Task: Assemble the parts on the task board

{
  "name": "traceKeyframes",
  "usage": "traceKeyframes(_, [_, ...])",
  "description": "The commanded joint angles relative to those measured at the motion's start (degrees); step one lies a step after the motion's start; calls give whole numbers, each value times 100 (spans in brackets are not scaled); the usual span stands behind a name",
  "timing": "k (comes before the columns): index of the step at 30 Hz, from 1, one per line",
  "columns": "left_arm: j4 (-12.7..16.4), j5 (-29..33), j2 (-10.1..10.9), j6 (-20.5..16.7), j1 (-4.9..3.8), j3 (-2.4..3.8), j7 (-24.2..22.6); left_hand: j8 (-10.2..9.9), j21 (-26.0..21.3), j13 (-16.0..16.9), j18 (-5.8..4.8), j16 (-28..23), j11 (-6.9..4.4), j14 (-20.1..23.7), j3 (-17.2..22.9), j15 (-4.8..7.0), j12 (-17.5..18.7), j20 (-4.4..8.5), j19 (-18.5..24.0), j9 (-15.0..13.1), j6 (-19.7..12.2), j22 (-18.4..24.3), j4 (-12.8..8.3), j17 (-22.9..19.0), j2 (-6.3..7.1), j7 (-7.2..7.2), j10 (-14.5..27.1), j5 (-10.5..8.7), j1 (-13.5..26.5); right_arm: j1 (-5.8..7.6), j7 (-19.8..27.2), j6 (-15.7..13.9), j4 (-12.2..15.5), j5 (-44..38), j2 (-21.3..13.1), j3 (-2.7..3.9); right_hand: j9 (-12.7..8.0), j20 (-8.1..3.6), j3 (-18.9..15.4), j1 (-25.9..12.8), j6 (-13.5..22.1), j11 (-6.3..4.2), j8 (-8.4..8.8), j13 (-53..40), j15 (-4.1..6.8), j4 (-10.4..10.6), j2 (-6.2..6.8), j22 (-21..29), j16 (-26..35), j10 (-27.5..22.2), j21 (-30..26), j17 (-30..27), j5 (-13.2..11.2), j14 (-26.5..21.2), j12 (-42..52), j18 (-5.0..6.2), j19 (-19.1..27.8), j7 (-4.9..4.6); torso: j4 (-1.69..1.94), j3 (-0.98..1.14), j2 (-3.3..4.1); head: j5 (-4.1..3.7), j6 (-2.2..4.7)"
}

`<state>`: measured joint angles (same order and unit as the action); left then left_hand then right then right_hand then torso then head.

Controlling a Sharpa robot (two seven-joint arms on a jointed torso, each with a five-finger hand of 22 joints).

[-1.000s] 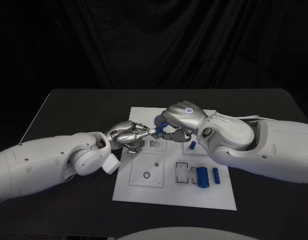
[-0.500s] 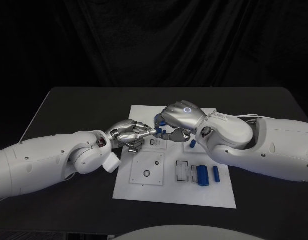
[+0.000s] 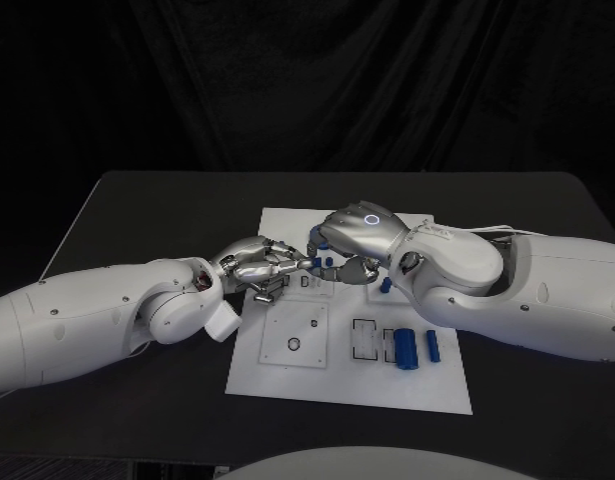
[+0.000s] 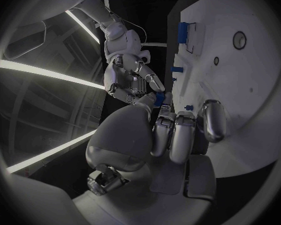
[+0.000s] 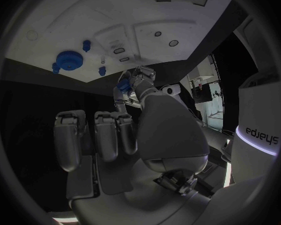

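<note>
Above the far part of the white task board, my two hands meet fingertip to fingertip. Between them is a small blue part, which my left hand pinches from one side and my right hand from the other. In the left wrist view, the blue part sits between my own curled fingers and the right hand. In the right wrist view, the part lies at my thumb's tip, against the left hand.
Two blue cylinders lie side by side in slots on the board's near right. A small blue peg stands by my right wrist. A round blue piece sits on the board. Black table surrounds the board.
Both hands have barely moved, staying joined at the blue part. The parts on the board have not moved.
</note>
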<state>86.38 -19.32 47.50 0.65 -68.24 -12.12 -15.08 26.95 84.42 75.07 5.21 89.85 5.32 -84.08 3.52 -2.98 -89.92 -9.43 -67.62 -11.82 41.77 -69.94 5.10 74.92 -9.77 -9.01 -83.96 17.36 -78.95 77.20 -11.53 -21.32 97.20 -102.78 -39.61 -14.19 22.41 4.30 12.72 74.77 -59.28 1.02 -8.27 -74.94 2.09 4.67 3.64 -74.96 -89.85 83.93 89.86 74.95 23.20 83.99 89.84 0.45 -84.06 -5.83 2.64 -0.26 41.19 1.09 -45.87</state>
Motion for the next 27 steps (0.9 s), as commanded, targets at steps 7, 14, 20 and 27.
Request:
traceKeyframes(7, [-21, 11, -7, 84, -5, 5, -64, 266, 22, 1493, -38, 15, -57, -592, 197, 70, -8, 55, 5, -209, -54, -13, -156, 1508, 41, 33, -604, 193, -46, -12, 92, 125, 16, 17, -4, 3, 11, -15, 19, -34, -21, 0, -38, -1506, 8, 12, -19, -1477, -15, 607, -48, 1505, -20, 601, 16, -25, -550, 72, 9, 6, -6, 4, -35])
traceKeyframes(14, [-31, 11, -8, 119, -2, 5, -54, 648, 20, 1493, -34, 15, -101, -592, 408, 105, -8, 98, 4, -540, -95, -30, -295, 1508, 117, 83, -604, 406, -4, -13, 94, 142, 1, 17, -3, 3, 13, -15, 20, -32, -18, 1, -34, -1506, 7, 10, -18, -1476, -15, 607, -52, 1505, -25, 601, 16, -24, -547, 71, -4, 6, -6, 25, -60])
traceKeyframes(20, [-43, 11, -16, 144, 1, 5, -32, 896, 25, 1493, -41, 15, -116, -592, 703, 122, -8, 116, -15, -815, -221, -62, -458, 1508, 167, 85, -604, 619, 7, -23, 70, 193, -29, 17, 16, 3, 20, -9, 16, -48, 6, 10, -10, -1506, 0, 21, -17, -1470, -15, 607, -65, 1505, -116, 601, 16, -20, -538, 59, 3, 5, -5, 26, -87])
traceKeyframes(27, [-50, 11, -20, 28, 3, 5, 20, 1025, 34, 1493, -47, 15, -114, -592, 970, 127, -8, 114, -36, -986, -265, -93, -543, 1508, 236, 81, -604, 744, 79, -29, 53, 275, -25, 17, -16, 3, -110, 99, -143, -272, 530, 164, 385, -1506, -131, 235, 48, -1422, -15, 607, -181, 1505, -1120, 601, 16, 15, -454, -131, 4, 4, -4, 39, -106])
